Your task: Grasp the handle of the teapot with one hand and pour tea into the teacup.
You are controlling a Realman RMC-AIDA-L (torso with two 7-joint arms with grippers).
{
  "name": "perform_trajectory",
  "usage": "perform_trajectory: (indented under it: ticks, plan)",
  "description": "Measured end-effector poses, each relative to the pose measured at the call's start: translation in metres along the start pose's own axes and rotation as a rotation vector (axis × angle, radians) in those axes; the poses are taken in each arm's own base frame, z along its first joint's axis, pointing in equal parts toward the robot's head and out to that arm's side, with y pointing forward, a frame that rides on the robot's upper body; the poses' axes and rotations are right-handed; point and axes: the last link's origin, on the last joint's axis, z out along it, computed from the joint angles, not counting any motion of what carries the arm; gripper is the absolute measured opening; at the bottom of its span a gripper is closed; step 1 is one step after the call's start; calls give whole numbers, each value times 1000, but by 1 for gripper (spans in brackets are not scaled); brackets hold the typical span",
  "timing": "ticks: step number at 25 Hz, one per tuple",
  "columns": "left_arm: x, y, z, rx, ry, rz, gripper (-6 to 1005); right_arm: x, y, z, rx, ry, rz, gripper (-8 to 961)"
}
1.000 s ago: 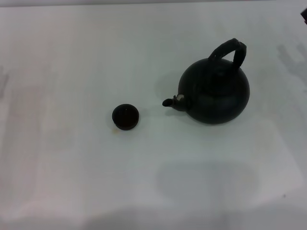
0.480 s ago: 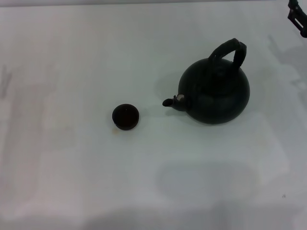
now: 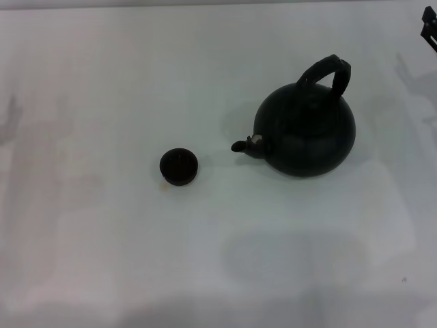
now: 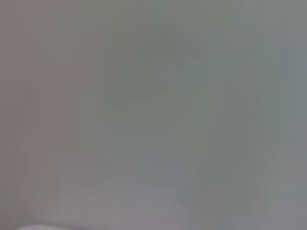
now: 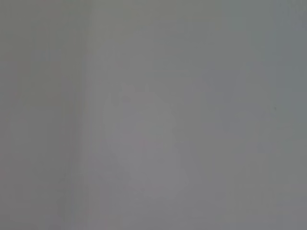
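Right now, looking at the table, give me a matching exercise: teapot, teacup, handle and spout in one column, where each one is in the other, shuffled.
Things:
1. teapot
2. teacup
3. handle
4. spout

Places:
A. sticks out of the pot's side, aimed at the cup
B. stands alone on the robot's left of the pot, apart from it
C. arches above the pot's top
D. sits upright on the white table, toward the robot's right

Pairs: 1-D, 2-B, 3-C, 4-A
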Motion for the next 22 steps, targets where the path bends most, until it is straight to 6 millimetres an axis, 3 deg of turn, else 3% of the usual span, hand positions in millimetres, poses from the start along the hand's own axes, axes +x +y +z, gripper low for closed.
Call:
perform_trajectory:
  ticks: [22]
  plan:
    - [10, 28, 28, -91, 12, -1, 861, 4, -26, -7, 171, -2, 146, 809]
